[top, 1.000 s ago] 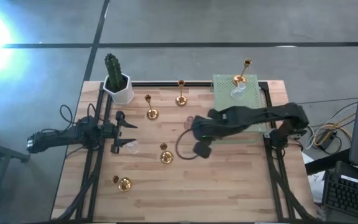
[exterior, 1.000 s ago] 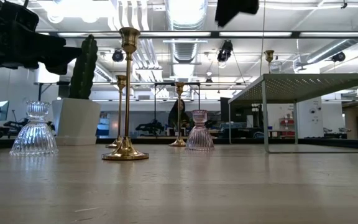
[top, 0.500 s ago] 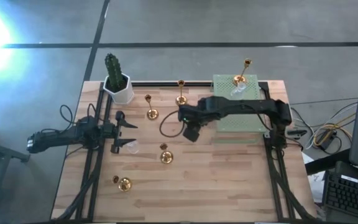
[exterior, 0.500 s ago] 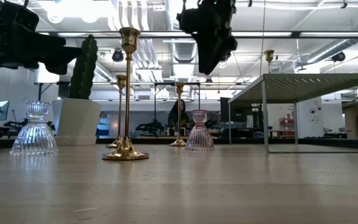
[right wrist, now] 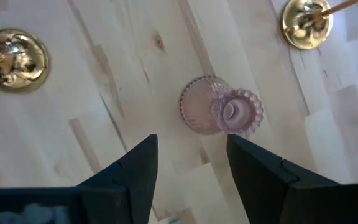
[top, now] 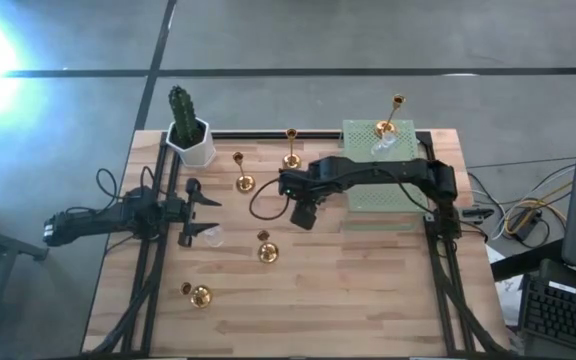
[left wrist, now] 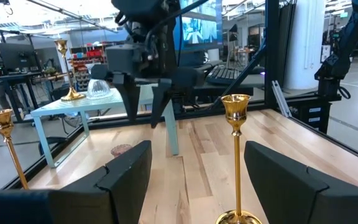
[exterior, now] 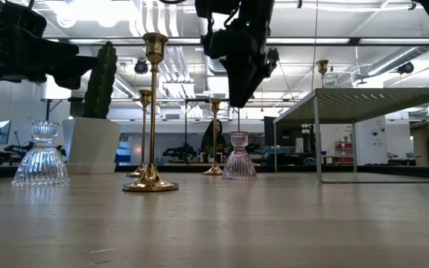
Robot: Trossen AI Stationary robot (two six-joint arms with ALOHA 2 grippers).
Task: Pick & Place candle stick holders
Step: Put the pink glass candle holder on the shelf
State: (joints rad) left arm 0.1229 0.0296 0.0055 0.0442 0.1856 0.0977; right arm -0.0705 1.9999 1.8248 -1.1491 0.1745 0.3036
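Up front, near-left corner: a short gold holder (top: 199,296) stands alone on the wooden table (top: 368,290); its stem is too small to make out.
Mid-table, left side: a gold holder (top: 267,252) and a clear glass holder (top: 211,236). The left gripper (top: 204,213) waits by the left edge, just beside the clear one, its fingers spread and empty.
Task's thing, table centre: the pink glass holder (right wrist: 221,113) stands upright on the wood.
Pincer: the right gripper (right wrist: 191,140) hangs above the pink holder with clear air between them, its jaws parted and nothing in them.
Handling: the pink holder is probably light, rigid and brittle. Its ribbed, flared skirt would likely let pads slip, so a hard squeeze or a drop risks chipping it.
Where to hold: judged best at the narrow waist under the scalloped cup, with one finger on each side and gentle closure.
Hard to make out: the right arm covers the pink holder from overhead. Whether the jaws sit squarely over it I cannot tell, as it looks offset toward one finger.
Farther back: two tall gold holders (top: 244,183), (top: 291,160), top-heavy and easily tipped by a passing arm.
Far edge: the cactus pot (top: 190,135) stands at the left corner. The green stand (top: 363,135) at the right corner carries a gold holder (top: 383,128) and a glass one (top: 383,148).
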